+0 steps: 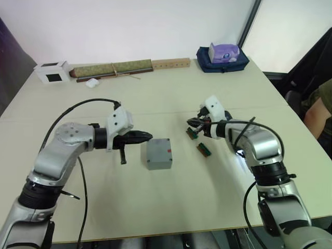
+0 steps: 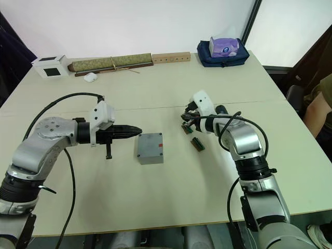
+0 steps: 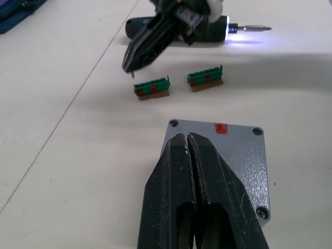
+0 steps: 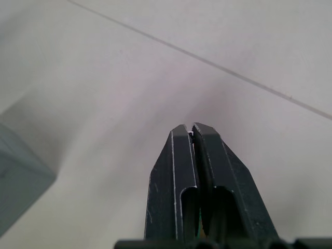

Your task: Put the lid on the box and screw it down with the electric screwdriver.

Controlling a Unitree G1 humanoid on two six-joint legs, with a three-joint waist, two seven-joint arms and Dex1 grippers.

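Observation:
The grey box stands at the middle of the table with the lid lying on top of it; the lid is flat, with corner holes and a red mark. My left gripper is shut and empty, its tips just left of the box and over the lid's near edge. My right gripper is shut on a small screw, hovering to the right of the box above two green circuit boards. The electric screwdriver lies on the table behind the right gripper, with its white tip light on.
Along the far edge are a white cube with a dark window, a rolled mat, a wooden block and a blue pouch with a purple pack. A person sits at the right edge.

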